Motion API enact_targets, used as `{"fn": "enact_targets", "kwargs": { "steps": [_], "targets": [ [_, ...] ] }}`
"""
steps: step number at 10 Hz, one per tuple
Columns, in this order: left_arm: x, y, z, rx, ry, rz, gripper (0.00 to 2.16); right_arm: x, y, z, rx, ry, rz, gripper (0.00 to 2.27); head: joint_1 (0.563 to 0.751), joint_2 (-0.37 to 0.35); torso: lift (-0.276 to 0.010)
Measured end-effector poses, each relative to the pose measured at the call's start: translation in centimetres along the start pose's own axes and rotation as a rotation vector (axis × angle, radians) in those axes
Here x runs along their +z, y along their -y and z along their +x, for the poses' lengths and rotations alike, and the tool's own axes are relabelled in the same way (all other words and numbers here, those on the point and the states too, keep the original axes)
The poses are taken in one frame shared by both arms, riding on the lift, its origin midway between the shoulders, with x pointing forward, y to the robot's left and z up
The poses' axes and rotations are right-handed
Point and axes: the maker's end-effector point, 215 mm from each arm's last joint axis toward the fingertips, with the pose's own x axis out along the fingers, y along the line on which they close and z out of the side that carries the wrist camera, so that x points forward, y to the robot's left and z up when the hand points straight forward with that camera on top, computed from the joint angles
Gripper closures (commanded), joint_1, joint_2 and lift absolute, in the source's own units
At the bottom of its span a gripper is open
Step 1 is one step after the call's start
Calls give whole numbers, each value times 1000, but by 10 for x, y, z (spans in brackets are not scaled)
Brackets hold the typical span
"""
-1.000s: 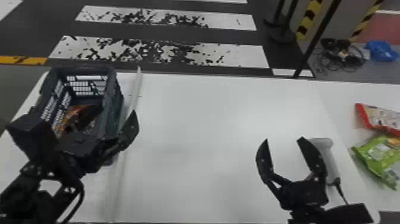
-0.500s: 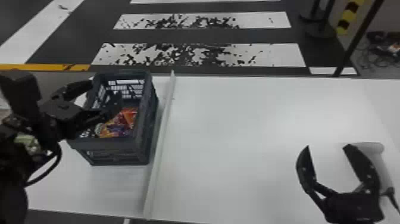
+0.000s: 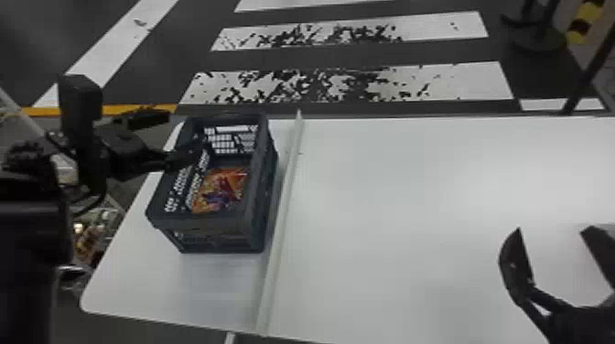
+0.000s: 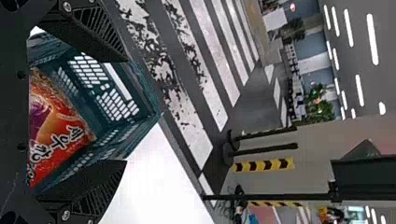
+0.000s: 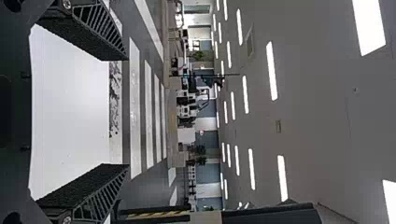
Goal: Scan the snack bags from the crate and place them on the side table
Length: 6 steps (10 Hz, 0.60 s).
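And here we are at the white desk (image 3: 412, 206), with the left tool (image 3: 188, 132) at the crate's left side, its fingers parted and released, one of them reaching in over the opening. Whether it touches the rim, I cannot tell. The dark crate (image 3: 210, 235) sits upright on the left part of the desk, its walls pierced with slots, just beside a pale strip (image 3: 280, 215) that runs from the near edge to the far edge

And there's the prize, a snack bag (image 3: 224, 187) in orange and red with a purple patch (a loud one, this), lying down inside the crate! The left wrist view has it up close, white lettering and all, with the left tool (image 4: 126, 111) spread wide above the crate, a finger to either side of the view into it

Over on the right, the right tool (image 3: 554, 229) hangs above the desk, well apart from the crate, released as well, its two fingers standing wide open. Beyond the far edge of the desk, the dark floor (image 3: 389, 57) carries broad white stripes (image 3: 462, 82), scuffed with black flecks, and a yellow line (image 3: 36, 111) shows over to the left, past the crate
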Motion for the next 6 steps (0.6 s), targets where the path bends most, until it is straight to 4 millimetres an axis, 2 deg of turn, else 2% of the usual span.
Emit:
{"fn": "enact_targets", "kwargs": {
  "steps": [1,2,6],
  "targets": [
    [-14,-6,3,-6,-50,35,103,0,-4,5,13,-1,4,53,695,223,-95],
    [-25,-3,14,-48,-104,66,103,0,-4,5,14,-2,6,53,695,224,-95],
    [-55,23,73,-199,-291,214,103,1,6,1,4,-1,4,53,695,170,-95]
  ]
}}
